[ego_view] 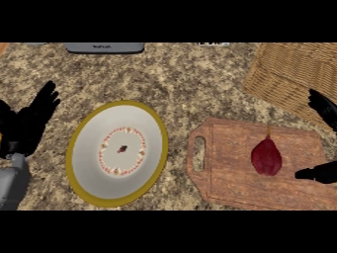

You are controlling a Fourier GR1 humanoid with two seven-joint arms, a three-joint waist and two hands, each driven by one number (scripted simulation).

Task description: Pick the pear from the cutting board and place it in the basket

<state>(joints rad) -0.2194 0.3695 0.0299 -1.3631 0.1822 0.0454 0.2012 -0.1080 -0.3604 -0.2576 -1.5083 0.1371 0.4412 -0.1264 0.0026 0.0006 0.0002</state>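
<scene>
The cutting board (262,170) serves as the landmark on the speckled worktop (186,84). The dark red pear (267,156) lies on the board's right half, stem pointing away, untouched. Just right of the pear, the right robot hand (331,143) hangs spread, thumb low beside the fruit and fingers raised above the board's far right corner, holding nothing. So the step in hand appears to be the approach to grasp. Left of the board sits a yellow-rimmed plate (117,153); to the plate's left, the left robot hand (25,123) rests open, fingers up. Farther, behind the board's right side, stands the wicker basket (302,74). Next, the hand likely must close round the pear, lift, and carry it there.
</scene>
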